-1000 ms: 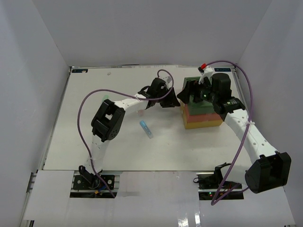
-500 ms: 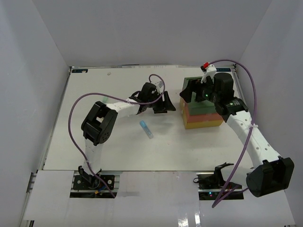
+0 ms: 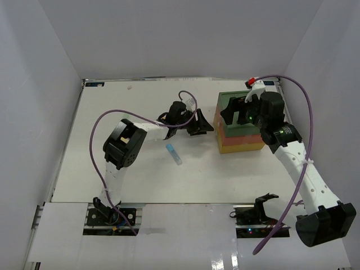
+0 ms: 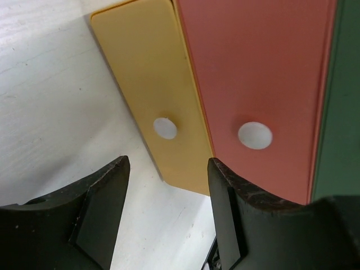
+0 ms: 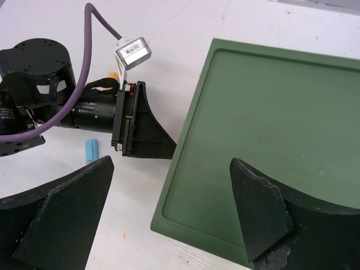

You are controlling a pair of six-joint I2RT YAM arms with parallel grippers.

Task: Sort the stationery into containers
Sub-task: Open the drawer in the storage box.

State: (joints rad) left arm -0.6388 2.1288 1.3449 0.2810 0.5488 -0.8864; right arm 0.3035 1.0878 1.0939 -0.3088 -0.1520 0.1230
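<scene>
Left gripper, jaws spread and empty, faces the stacked green, red-orange and yellow plastic drawers; the round white knob of the yellow drawer sits dead ahead between them (right gripper, likewise spread, hovers above); a short blue stick lies behind.

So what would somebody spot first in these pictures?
The bright box of stacked drawers, green over red over yellow, at the far right of the table. The left fingers stand open at its drawer fronts, and the right fingers are open above its green top. A lone blue stick lies mid-table.
</scene>
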